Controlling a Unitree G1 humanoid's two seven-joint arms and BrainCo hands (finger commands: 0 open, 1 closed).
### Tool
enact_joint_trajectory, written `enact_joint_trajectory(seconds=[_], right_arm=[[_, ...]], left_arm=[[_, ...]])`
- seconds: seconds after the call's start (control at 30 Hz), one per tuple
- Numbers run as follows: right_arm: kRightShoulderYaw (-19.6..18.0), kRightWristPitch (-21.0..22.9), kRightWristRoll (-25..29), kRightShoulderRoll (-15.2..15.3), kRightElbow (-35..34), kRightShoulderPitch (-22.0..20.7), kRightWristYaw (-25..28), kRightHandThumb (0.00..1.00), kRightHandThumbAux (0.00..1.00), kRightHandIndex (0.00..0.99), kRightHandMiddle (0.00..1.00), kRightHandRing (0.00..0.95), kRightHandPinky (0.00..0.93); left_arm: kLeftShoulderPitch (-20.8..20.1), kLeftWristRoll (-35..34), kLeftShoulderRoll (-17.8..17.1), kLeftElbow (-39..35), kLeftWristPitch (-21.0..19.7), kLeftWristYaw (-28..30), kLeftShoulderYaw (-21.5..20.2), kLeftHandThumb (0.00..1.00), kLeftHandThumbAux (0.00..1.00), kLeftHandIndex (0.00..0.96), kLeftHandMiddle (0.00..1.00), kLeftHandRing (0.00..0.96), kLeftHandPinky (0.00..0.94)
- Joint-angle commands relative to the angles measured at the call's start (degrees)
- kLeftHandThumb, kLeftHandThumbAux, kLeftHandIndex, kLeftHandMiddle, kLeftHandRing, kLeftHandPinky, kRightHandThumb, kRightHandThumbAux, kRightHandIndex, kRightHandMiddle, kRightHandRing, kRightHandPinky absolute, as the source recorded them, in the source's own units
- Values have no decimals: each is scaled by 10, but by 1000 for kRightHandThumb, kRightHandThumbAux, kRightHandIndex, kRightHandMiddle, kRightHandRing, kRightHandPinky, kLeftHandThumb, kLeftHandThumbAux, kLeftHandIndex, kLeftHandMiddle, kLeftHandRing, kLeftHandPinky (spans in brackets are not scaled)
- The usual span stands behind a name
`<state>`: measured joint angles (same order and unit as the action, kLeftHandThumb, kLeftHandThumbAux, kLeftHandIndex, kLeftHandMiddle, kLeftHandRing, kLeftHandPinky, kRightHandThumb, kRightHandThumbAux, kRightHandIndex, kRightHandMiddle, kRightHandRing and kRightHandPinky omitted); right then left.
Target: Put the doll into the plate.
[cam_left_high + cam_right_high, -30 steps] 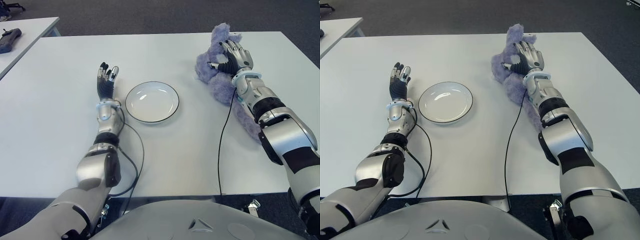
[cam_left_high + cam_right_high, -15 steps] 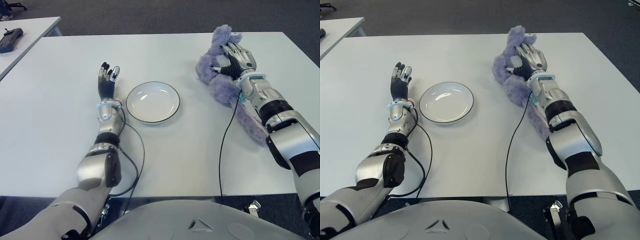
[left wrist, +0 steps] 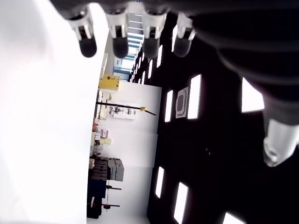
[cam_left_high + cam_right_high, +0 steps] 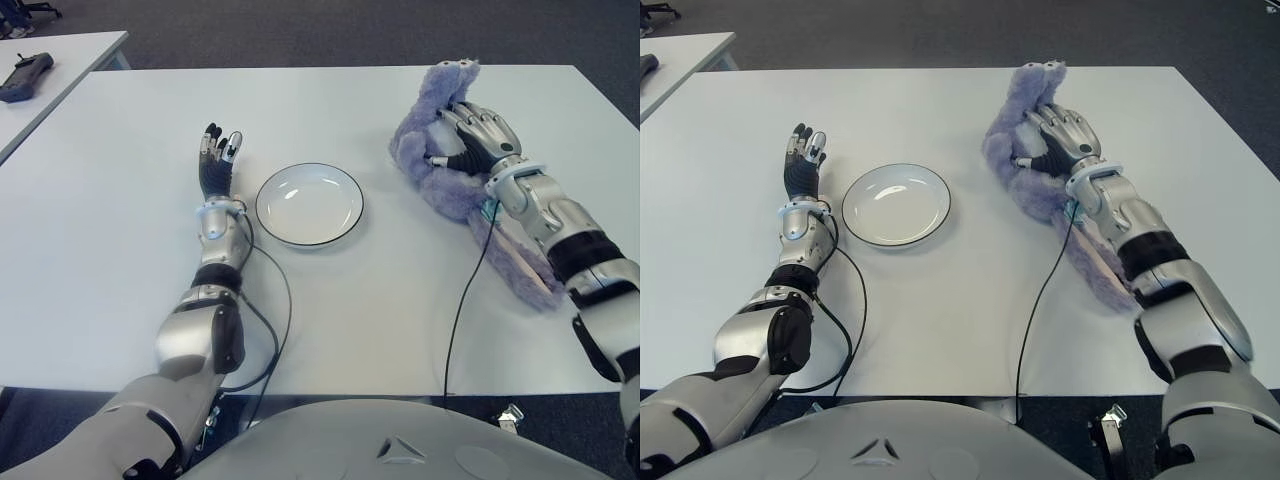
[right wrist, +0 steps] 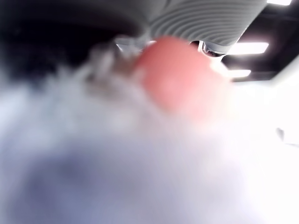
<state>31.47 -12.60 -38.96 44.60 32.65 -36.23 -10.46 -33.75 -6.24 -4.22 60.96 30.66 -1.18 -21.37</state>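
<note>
The doll (image 4: 418,150), a fluffy purple plush, lies on the right part of the white table (image 4: 380,290). My right hand (image 4: 465,135) is on top of it with its fingers curled into the fur. Its long body runs back under my forearm, with a pink patch (image 4: 525,262) showing there. Purple fur (image 5: 117,177) fills the right wrist view. The white plate (image 4: 309,203) with a dark rim stands empty at the table's middle, to the left of the doll. My left hand (image 4: 215,160) shows just left of the plate, its fingers (image 3: 117,42) straight and holding nothing.
A black cable (image 4: 462,300) runs from my right wrist across the table to its near edge. Another cable (image 4: 275,330) loops beside my left forearm. A second table at the far left holds a dark handheld device (image 4: 22,75).
My right hand has closed further on the doll and shifted it slightly toward me. The doll has rolled, and its pink patch now shows. The left hand has not moved.
</note>
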Motion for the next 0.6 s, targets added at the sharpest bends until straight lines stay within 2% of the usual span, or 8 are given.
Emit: enact_joint_trajectory(seconds=[0.03, 0.3, 0.43, 0.6], right_arm=[[35, -15, -11, 59, -95, 169, 131, 224, 371, 32, 0, 0, 105], [21, -37, 13, 83, -140, 209, 167, 234, 376, 37, 0, 11, 189], [17, -36, 13, 86, -162, 223, 183, 244, 379, 40, 0, 25, 286], [6, -27, 26, 95, -204, 252, 206, 251, 388, 46, 0, 41, 285]], left_arm=[[178, -10, 49, 115, 14, -16, -12, 0, 527, 0, 10, 0, 4], [178, -11, 49, 114, 16, -14, -13, 0, 524, 0, 11, 0, 1], [178, -12, 49, 114, 17, -13, -13, 0, 524, 0, 11, 0, 1], [179, -13, 49, 114, 18, -12, -14, 0, 522, 0, 13, 0, 0]])
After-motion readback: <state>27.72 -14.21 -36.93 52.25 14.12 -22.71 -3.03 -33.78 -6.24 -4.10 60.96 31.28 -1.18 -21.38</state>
